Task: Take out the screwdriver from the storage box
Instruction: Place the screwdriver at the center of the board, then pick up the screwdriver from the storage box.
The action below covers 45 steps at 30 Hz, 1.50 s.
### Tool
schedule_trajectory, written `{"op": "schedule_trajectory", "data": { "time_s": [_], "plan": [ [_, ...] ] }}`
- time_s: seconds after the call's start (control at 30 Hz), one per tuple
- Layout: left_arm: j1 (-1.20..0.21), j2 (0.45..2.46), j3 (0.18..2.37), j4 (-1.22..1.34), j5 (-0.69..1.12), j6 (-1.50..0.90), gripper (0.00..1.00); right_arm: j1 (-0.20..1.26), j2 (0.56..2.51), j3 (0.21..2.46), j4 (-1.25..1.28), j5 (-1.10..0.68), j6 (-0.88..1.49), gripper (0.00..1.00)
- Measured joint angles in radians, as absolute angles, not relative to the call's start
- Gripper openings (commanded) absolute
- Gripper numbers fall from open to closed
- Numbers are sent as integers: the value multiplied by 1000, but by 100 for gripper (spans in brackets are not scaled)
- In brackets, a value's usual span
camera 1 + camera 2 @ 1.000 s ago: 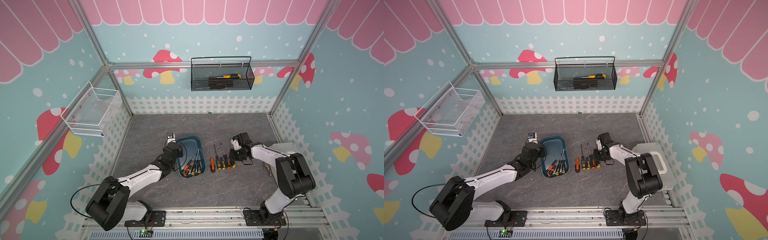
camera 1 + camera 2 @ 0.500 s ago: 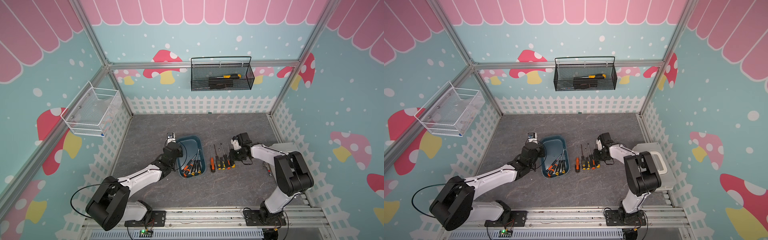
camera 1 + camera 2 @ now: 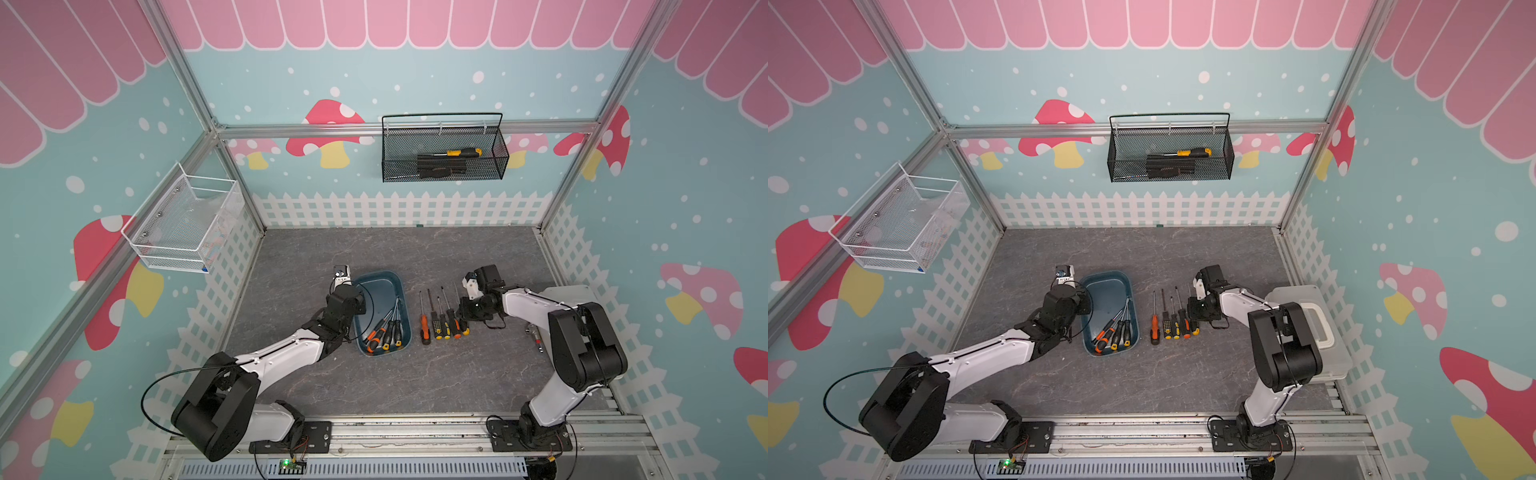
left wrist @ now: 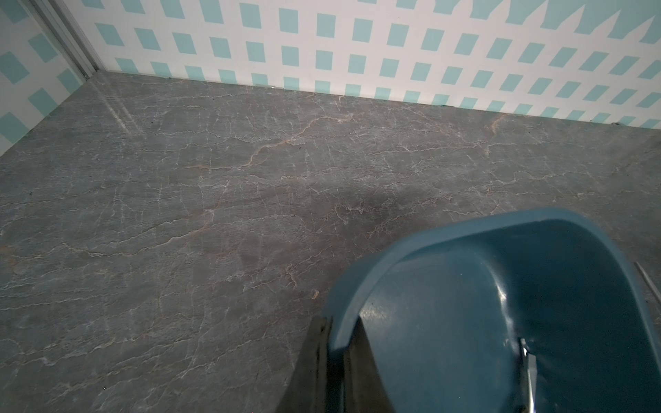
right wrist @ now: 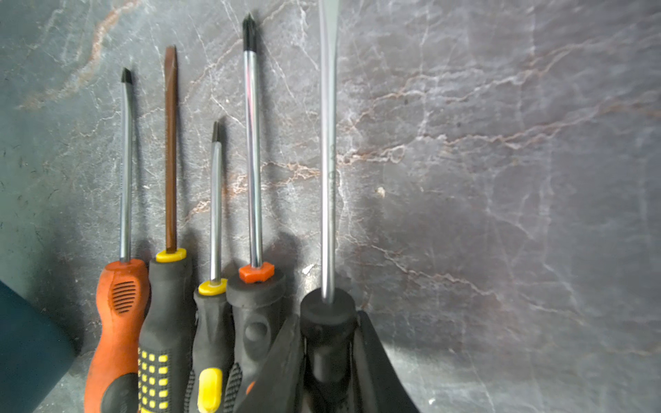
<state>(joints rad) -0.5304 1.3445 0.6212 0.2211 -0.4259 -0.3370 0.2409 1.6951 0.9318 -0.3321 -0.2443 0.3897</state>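
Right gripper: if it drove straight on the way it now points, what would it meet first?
Probably the grey tabletop: the right gripper, jaws flanking the black-handled screwdriver, angles down along its shaft. Only bare table shows ahead; depth is unclear.

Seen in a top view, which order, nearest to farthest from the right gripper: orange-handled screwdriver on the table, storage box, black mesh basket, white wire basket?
From the right gripper:
1. orange-handled screwdriver, far end of the row.
2. storage box, past that row.
3. black mesh basket, back wall.
4. white wire basket, left wall.
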Motion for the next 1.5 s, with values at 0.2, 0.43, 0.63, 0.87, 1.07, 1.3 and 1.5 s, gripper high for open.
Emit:
{"op": "schedule_trajectory", "data": {
  "time_s": [0.2, 0.43, 0.63, 0.87, 1.07, 1.3, 1.5],
  "plan": [
    [-532, 1345, 621, 221, -426, -337, 0, 240, 1695, 932, -331, -246, 390, 27],
    [-533, 1345, 621, 221, -426, -337, 0, 235, 1687, 931, -323, -255, 395, 29],
    [-533, 1345, 621, 221, -427, -337, 0, 235, 1607, 916, -322, -257, 406, 29],
    [-540, 1345, 621, 221, -434, -337, 0, 235, 1425, 914, -348, -264, 428, 29],
    [-548, 1345, 621, 221, -438, -337, 0, 254, 1242, 893, -411, -267, 444, 30],
    [-559, 1345, 622, 221, -447, -337, 0, 418, 1066, 845, -495, -217, 507, 33],
    [-565, 1345, 622, 218, -460, -337, 0, 636, 1111, 848, -500, -152, 583, 33]
  ]
}}
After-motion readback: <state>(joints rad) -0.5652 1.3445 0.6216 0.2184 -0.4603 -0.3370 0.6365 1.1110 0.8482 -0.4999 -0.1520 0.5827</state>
